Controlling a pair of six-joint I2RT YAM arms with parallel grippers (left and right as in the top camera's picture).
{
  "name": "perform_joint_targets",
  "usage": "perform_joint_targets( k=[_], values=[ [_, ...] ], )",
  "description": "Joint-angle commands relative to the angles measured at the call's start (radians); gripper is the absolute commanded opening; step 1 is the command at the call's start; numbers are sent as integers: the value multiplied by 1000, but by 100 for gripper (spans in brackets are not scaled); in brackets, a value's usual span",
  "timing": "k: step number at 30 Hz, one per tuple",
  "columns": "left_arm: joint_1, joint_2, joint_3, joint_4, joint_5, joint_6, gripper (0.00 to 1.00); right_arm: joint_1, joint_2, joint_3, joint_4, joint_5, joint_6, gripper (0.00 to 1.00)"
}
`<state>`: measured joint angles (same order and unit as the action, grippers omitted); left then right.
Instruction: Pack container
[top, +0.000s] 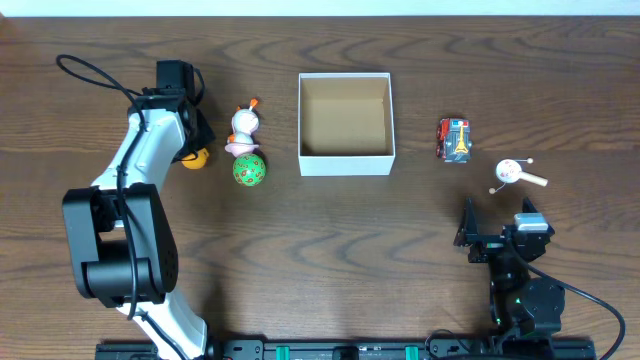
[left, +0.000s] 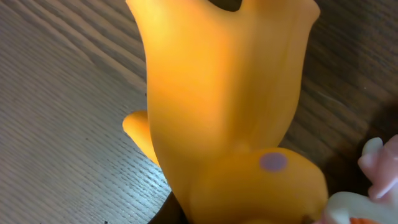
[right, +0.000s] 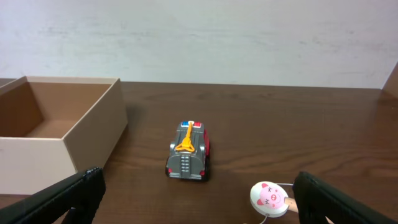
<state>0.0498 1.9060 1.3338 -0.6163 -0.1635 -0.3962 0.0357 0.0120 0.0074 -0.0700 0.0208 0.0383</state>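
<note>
The container (top: 345, 162), a square white-walled box with a brown inside, stands empty at the table's far middle; its corner shows in the right wrist view (right: 68, 149). My left gripper (top: 183, 128) holds an orange toy (top: 198, 158) left of the container. That toy (left: 224, 112) fills the left wrist view and hides the fingers. My right gripper (top: 496, 238) is open and empty near the front right (right: 199, 196), short of a red and grey toy car (top: 454, 139) (right: 188, 152) and a white pig-face toy (top: 510, 171) (right: 268, 196).
A white and pink figure (top: 244, 124) and a green spotted ball (top: 249, 169) sit between the orange toy and the container. The figure's edge shows in the left wrist view (left: 379, 180). The table's back edge meets a pale wall (right: 199, 37).
</note>
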Motion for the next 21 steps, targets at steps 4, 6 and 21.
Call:
perform_joint_targets(
  k=[4, 6, 21],
  values=[
    [1, 9, 8, 2, 0, -2, 6, -8, -5, -2, -4, -3, 10, 99],
    [-2, 10, 7, -4, 1, -2, 6, -8, -5, -2, -4, -3, 10, 99],
    [-5, 30, 7, 19, 235, 224, 6, -8, -5, -2, -4, -3, 10, 99]
  ],
)
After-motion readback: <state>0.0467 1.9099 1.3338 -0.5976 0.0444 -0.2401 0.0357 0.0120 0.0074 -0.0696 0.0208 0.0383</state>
